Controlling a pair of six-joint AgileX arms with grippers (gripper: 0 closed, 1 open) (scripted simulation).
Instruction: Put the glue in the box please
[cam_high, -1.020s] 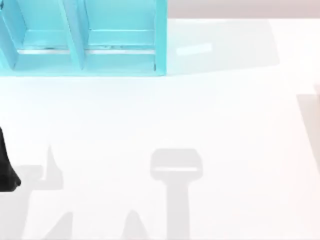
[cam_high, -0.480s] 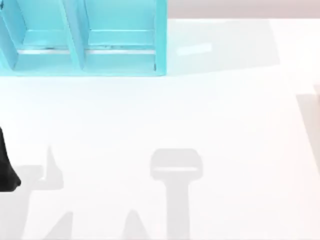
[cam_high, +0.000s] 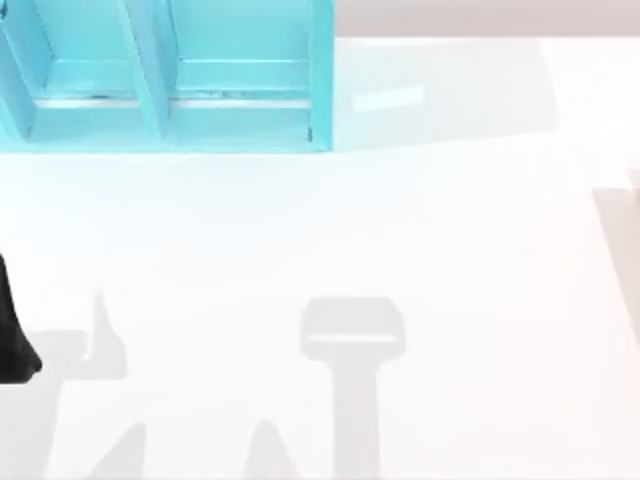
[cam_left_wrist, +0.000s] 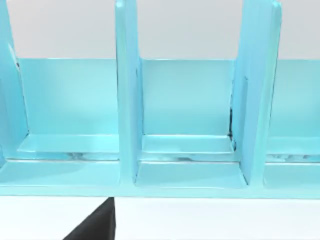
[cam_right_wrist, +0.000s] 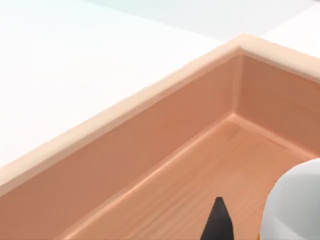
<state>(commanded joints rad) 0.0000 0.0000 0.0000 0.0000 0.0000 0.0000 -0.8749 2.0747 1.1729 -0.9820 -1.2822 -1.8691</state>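
The glue shows in the right wrist view as a rounded white base with a hint of orange beside it. It is inside the rim of the wooden box, above or on its floor; which of the two cannot be told. Near it stands a dark pointed tip, which may be the bottle's cap or part of the right gripper. Whether the right gripper is grasping the bottle or has released it cannot be told.

The left arm is parked at the left edge of the surface. The left gripper shows as one dark piece facing the teal rack at the far left. Whether it is clenched or released cannot be told either.

The main risk, as I judge it, is in the letting go. If the bottle hangs above the floor when freed, its rounded base could make it tip and roll toward the box wall. If the right gripper lifts away without fully freeing it, the bottle could be dragged back out over the rim. A sideways withdrawal could also knock the box across the smooth surface.

Against the earlier top views nothing differs. The rack, the left arm and the shadows on the surface all lie exactly where they were, so any motion since then is too slight to see from above.
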